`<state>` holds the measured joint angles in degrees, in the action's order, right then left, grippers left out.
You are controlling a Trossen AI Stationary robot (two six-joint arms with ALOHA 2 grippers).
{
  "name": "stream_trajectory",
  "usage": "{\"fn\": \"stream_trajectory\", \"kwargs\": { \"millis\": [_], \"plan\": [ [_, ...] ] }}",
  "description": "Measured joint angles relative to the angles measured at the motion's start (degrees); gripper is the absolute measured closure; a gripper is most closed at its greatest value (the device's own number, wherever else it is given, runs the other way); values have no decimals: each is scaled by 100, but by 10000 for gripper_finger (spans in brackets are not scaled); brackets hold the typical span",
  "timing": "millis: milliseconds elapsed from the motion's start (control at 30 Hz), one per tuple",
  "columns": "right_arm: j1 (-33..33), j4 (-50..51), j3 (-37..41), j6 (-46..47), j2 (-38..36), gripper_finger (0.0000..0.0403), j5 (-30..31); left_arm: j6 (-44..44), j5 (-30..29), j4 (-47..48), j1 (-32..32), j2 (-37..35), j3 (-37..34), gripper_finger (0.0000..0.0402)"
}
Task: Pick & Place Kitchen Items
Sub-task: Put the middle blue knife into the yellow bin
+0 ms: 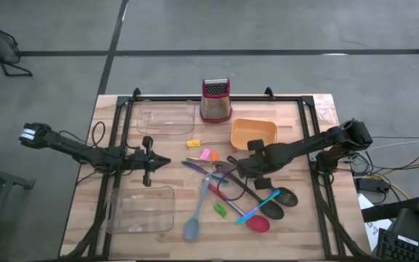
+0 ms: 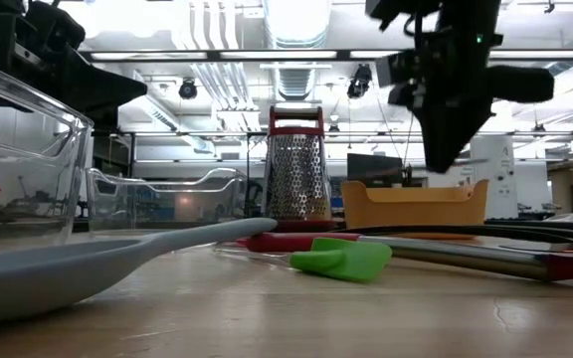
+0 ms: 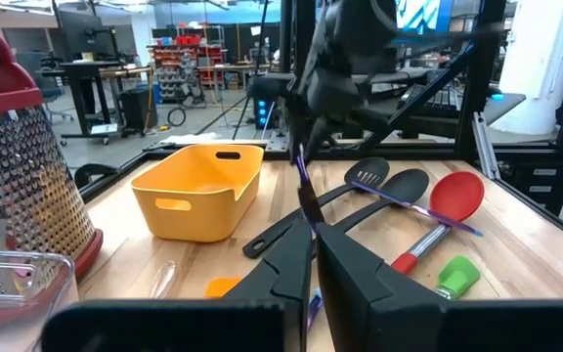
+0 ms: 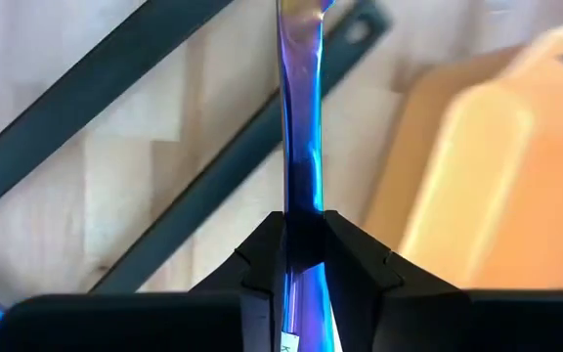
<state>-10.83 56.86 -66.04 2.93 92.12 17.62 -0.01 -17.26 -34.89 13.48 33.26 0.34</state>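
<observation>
The fingers [image 4: 262, 269] of the right gripper [image 4: 304, 256] are closed on a thin blue-purple stick [image 4: 301, 108], which is seen in the right wrist view pinched between the two dark pads and running straight out ahead of them. In the high view the right gripper [image 1: 247, 168] is placed over the middle of the tabletop [image 1: 297, 240], just beside the orange bowl [image 1: 254, 133] and above the cluster of utensils. The fingers [image 3: 291, 279] of the left gripper [image 3: 315, 264] are pressed together with nothing seen between them; that gripper [image 1: 160, 161] is held over the left half of the tabletop, between the two clear plastic trays [image 1: 167, 118], well apart from the utensils. The black spoons [image 1: 282, 196] are laid side by side at the right of the cluster, with the red-headed spoon [image 1: 259, 223] just beside them and a blue stick [image 1: 266, 198] across its handle. The grey-blue spatula [image 1: 193, 227] is laid nearer the front edge, its head close to the low camera. A green block [image 1: 220, 209] is found between the spatula and the red-headed spoon, and small yellow [image 1: 193, 143], orange [image 1: 197, 155] and pink [image 1: 210, 155] blocks are laid near the bowl. The red-topped box grater [image 1: 215, 100] is stood upright at the far edge.
</observation>
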Motion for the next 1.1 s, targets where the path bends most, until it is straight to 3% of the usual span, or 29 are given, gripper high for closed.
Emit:
{"fn": "stream_trajectory", "kwargs": {
  "millis": [267,400,633,1100],
  "plan": [
    [200,-16,35,997,-607,348,1113,2,2,37,2,0,0,376],
    [517,-36,160,1783,-745,348,1373,1,2,37,2,0,0,378],
    [1085,-72,615,2571,-837,342,1412,1,2,38,2,0,0,373],
    [1756,-1164,1500,2580,-837,338,1410,0,2,68,0,0,0,371]
  ]
}}
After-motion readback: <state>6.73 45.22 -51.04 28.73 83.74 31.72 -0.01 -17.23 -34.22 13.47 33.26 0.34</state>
